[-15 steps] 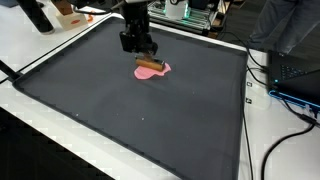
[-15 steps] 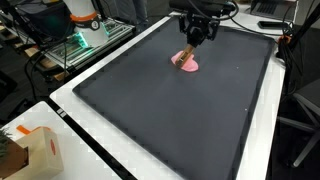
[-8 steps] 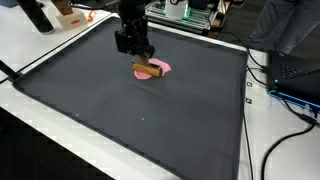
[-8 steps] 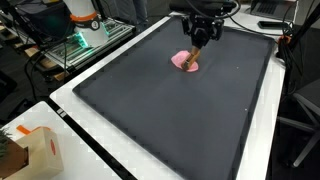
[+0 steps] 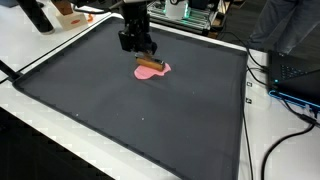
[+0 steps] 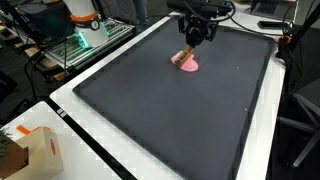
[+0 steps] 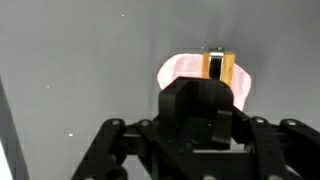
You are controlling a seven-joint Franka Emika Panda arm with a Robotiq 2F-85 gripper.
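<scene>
Block is over pink disc, upper middle; your gripper opening unreadable, holding the block.

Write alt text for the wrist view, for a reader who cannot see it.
A small brown block shows in front of a flat pink piece on a grey mat. The black gripper fills the picture's lower part, just below the block.

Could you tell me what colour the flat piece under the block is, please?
The piece is pink, clearest in the wrist view.
</scene>
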